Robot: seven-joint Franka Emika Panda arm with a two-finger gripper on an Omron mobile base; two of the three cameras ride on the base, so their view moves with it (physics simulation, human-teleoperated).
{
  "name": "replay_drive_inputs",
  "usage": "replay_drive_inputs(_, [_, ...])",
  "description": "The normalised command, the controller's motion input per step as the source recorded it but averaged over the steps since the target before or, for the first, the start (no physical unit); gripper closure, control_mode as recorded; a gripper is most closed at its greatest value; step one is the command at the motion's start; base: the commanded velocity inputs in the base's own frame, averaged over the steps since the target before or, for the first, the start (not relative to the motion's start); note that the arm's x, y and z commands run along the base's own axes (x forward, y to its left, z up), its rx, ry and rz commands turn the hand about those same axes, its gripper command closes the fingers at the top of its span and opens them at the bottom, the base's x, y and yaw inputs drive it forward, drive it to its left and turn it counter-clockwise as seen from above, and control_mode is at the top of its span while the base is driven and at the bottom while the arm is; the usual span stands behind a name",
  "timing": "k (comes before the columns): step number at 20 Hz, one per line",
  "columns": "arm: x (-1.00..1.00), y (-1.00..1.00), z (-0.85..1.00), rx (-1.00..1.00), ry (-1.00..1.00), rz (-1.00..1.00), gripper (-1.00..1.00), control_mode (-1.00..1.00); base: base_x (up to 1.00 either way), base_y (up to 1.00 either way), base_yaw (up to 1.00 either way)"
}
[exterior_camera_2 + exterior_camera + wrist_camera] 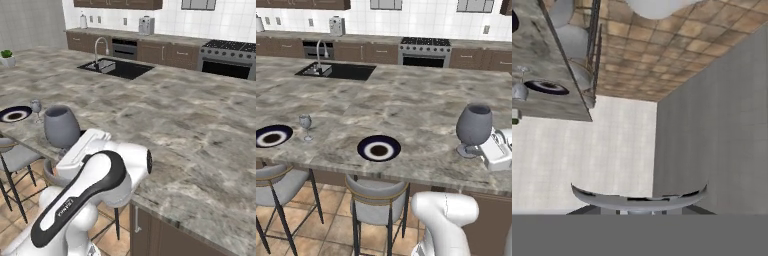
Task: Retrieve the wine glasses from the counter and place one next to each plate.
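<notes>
Standing along the marble kitchen island's (pixel 406 107) near edge, from left: a navy plate (pixel 271 136), a small pale wine glass (pixel 305 126) just beside it, a second plate (pixel 379 148), then the smoky grey goblet (pixel 474 129) upright at the right end, its stem apparently gripped by the partly closed claw (pixel 487 150).

The white arm is reaching toward the left base view's right edge, its gripper (pixel 487 148) clamping the grey goblet's (pixel 474 126) stem.
</notes>
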Motion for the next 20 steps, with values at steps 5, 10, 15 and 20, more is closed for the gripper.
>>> replay_drive_inputs(5, [0.42,0.0,-0.28,-0.08,-0.12,0.07,1.0,-1.0,0.0,0.0,0.0])
replay_drive_inputs(10, [0.52,0.0,-0.25,-0.03,-0.09,0.03,1.0,-1.0,0.0,0.0,0.0])
replay_drive_inputs(15, [0.52,0.0,-0.23,0.0,-0.01,0.0,1.0,-1.0,0.0,0.0,0.0])
replay_drive_inputs(20, [0.48,0.0,-0.24,0.0,0.0,0.0,1.0,-1.0,0.0,0.0,0.0])
